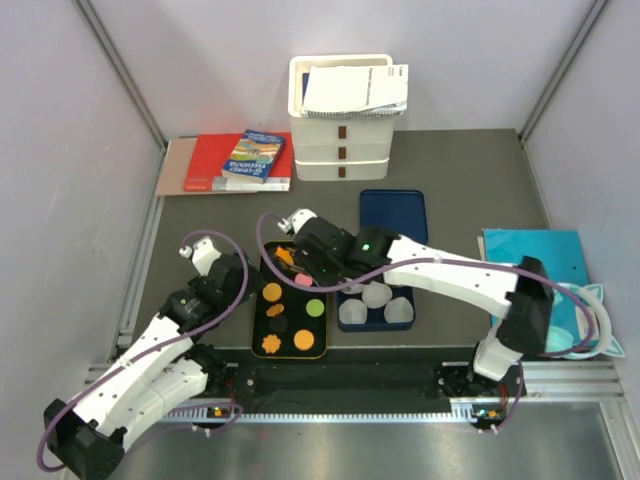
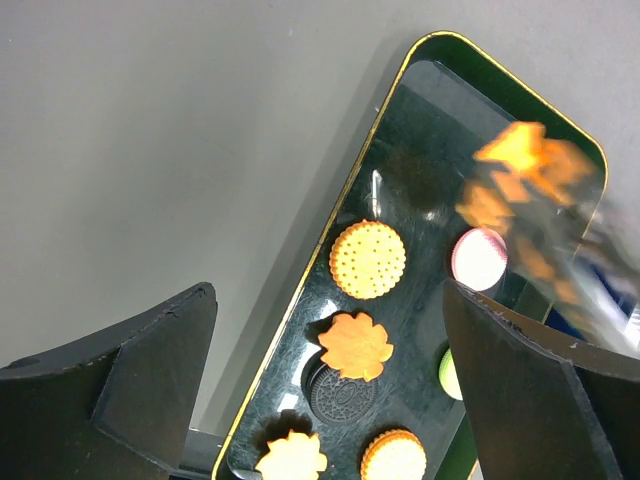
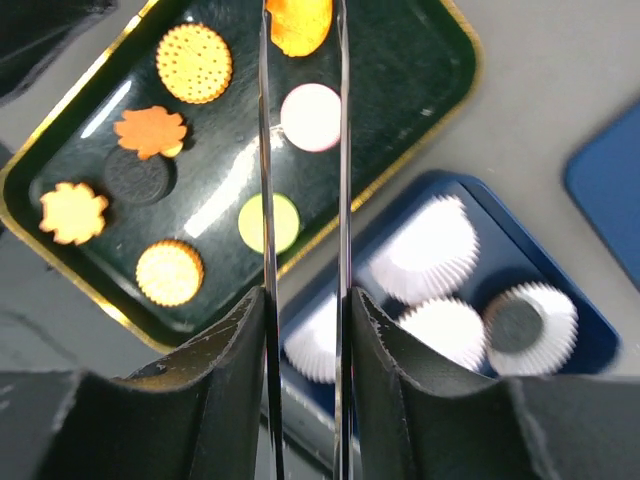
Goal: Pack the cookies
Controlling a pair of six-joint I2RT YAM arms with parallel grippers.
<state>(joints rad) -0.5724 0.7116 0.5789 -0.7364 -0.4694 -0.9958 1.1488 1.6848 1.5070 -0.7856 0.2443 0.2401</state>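
One dark grey table [image 1: 450, 160] lies in front of you, with pale walls [image 1: 200, 60] around it. At the back is a stack of white boxes [image 1: 345, 150] with a paper [image 1: 355, 90] on top. Some books [image 1: 255, 158] lie at the back left. A blue lid [image 1: 392, 215] lies flat in the middle, and a teal book [image 1: 535, 250] is at the right.

Near the arms is a black tray [image 3: 410, 60] with a gold rim. Seven cookies [image 3: 194, 62] lie in it, one orange one leaning on the black one: four orange, one black, one green, one pink. Just beside the tray on the right is a blue box [image 3: 590, 350] with white paper cups [image 3: 430, 260] in it. One black cookie [image 3: 515, 325] sits inside one cup.

Your right gripper [image 3: 302, 35] hangs over the far end of the tray. Its long thin fingers [image 3: 266, 200] are close together and pinch an orange cookie [image 3: 298, 18] at the tips, up off the tray.

Your left gripper [image 2: 328, 300] is by the tray's left edge. Its dark fingers [image 2: 150, 370] are spread wide apart and hold nothing – they touch no cookie
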